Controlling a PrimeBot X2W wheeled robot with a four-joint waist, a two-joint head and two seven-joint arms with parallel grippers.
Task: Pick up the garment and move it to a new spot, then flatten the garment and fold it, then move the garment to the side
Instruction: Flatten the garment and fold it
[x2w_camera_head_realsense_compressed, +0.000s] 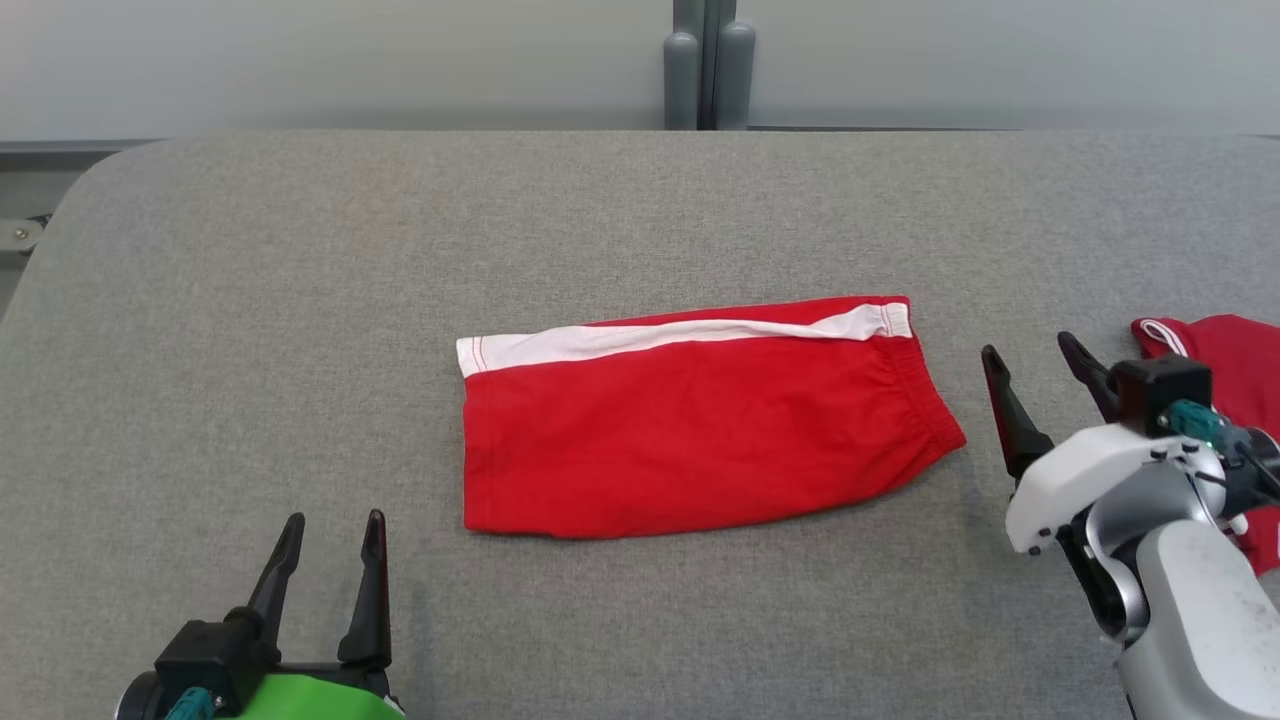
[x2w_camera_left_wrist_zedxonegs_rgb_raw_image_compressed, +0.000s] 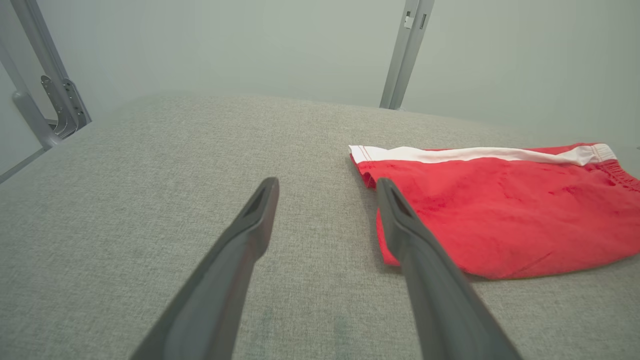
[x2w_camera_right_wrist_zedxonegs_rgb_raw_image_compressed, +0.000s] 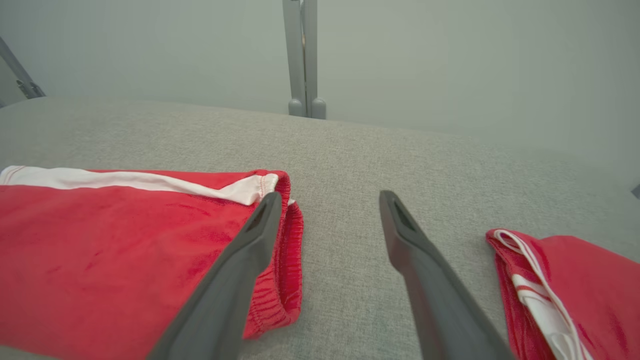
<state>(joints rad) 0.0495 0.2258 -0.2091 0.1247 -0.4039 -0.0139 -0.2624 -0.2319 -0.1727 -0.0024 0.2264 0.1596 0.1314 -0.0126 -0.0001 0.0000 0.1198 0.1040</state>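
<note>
My left tool (x2w_camera_head_realsense_compressed: 335, 518) and right tool (x2w_camera_head_realsense_compressed: 1029, 346) both stand wide and empty, flanking the red shorts (x2w_camera_head_realsense_compressed: 700, 430) lying flat in the middle of the worktop (x2w_camera_head_realsense_compressed: 300, 280). The cloth looks light, soft and floppy, so I would pinch the gathered waistband (x2w_camera_head_realsense_compressed: 925, 395) and the opposite hem (x2w_camera_head_realsense_compressed: 476, 450).

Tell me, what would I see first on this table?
The bright red shorts with a white stripe, lying flat in the middle of the grey table. Then the two dark-fingered hands, both open and empty: the left hand at the lower left, the right hand just right of the shorts. A second red garment peeks in at the far right.
</note>
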